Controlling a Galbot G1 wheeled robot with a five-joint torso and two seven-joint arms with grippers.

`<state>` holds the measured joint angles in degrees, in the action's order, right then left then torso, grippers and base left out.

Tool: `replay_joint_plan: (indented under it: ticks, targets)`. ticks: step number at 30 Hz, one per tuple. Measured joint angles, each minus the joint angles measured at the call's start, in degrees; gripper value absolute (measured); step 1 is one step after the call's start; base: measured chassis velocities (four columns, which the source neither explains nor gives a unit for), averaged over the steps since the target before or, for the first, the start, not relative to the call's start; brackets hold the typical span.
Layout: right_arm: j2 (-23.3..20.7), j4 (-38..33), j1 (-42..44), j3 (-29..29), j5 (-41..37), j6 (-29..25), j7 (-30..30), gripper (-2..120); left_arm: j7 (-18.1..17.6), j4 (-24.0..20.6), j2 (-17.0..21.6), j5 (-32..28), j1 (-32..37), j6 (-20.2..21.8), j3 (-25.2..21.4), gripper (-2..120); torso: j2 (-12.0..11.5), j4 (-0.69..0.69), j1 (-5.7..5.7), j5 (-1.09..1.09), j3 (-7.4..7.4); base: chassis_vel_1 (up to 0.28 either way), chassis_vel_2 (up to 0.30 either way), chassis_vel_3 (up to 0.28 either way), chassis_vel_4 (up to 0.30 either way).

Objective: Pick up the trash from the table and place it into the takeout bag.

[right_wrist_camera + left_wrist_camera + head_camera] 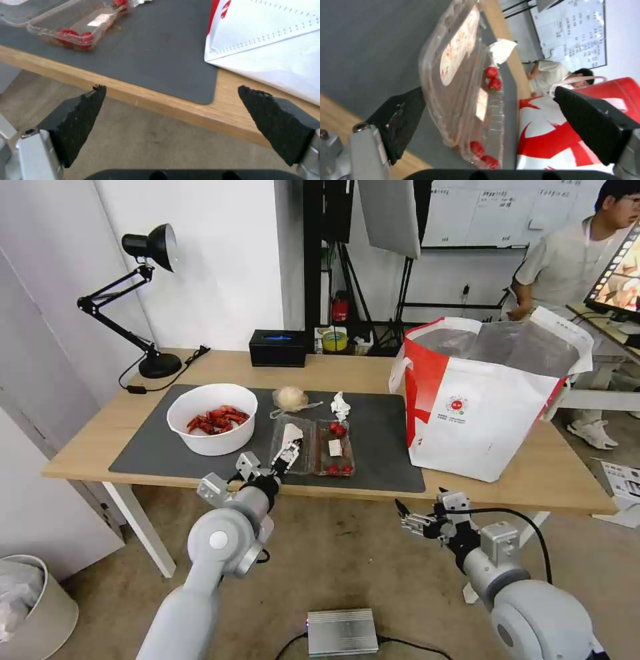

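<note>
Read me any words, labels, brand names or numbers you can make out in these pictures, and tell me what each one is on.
None can be read.
Large white takeout bag with red side panels: small round red logo with tiny print beneath, too small to read.
Whiteboard on the back wall: rows of writing, blurred.
Clear hinged plastic tray: white label inside, no legible print.
Left gripper is open at the tray.
</note>
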<state>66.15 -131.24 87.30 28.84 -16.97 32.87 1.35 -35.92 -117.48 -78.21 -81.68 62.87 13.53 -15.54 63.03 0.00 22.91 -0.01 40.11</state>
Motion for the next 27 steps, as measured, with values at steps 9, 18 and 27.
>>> replay_joint_plan:
  ticks: [9, 18, 27]
  targets:
    - [0.1, -0.8, 0.9, 0.3, 0.3, 0.0, 0.0, 100, 2.3, -1.5, 0.3, 0.6, 0.5, -0.7, -0.1, 100, 0.0, 0.0, 0.0, 0.0, 0.0, 0.0, 0.0, 0.0, 0.0]
    - [0.2, -1.6, 1.9, 0.6, 0.4, 0.0, 0.0, 100, 3.8, -2.0, -0.4, 1.1, 1.0, -1.2, 0.6, 100, 0.0, 0.0, 0.0, 0.0, 0.0, 0.0, 0.0, 0.0, 0.0]
    - [0.5, -2.4, 3.2, 0.9, 0.9, -0.2, 0.1, 100, 5.1, -2.7, -0.8, 1.3, 1.1, -2.0, 1.6, 100, 0.0, 0.0, 0.0, 0.01, 0.0, 0.0, 0.0, 0.0, 0.0]
